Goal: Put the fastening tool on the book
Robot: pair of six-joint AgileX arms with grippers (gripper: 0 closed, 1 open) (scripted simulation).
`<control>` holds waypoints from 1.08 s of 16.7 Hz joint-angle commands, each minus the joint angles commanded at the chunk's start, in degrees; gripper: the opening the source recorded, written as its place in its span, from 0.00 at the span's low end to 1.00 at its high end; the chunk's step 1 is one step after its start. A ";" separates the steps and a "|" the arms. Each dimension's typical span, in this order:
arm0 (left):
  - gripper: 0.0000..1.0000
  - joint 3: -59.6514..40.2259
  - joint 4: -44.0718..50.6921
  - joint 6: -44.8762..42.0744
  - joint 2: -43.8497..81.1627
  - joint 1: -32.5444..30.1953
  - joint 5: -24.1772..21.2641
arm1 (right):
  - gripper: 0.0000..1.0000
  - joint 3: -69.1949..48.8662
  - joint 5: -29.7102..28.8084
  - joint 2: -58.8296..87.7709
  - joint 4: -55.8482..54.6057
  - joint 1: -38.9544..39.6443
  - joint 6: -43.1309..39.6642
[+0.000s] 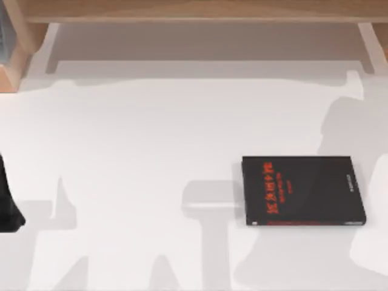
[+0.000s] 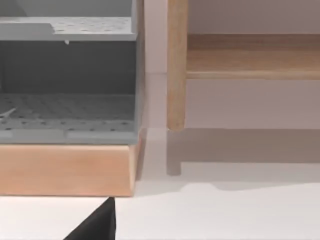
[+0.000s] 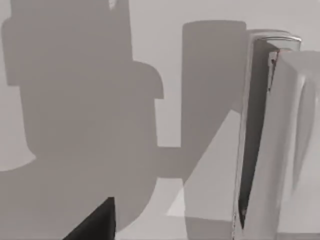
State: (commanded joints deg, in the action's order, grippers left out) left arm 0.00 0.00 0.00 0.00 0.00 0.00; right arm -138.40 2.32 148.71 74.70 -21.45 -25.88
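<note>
The book lies flat on the right half of the white table, black cover up, with red lettering along its left side and a thin red stripe on its near edge. In the right wrist view the white fastening tool appears close by, upright in that picture. The fastening tool is out of the top view. A black part of my left gripper sits at the table's far left edge, well away from the book. A black corner of my right gripper shows in the right wrist view, left of the fastening tool.
A wooden rack runs along the back of the table. At the back left, a grey perforated shelf unit rests on a wooden base, next to a wooden post.
</note>
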 joint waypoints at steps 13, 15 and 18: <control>1.00 0.00 0.00 0.00 0.00 0.00 0.00 | 1.00 0.03 -0.09 2.05 -2.17 0.13 -0.06; 1.00 0.00 0.00 0.00 0.00 0.00 0.00 | 0.92 0.03 -0.09 2.05 -2.17 0.13 -0.06; 1.00 0.00 0.00 0.00 0.00 0.00 0.00 | 0.70 0.03 -0.09 2.05 -2.17 0.13 -0.06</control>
State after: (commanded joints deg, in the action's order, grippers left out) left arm 0.00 0.00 0.00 0.00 0.00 0.00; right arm -138.37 2.22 150.77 72.53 -21.33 -25.93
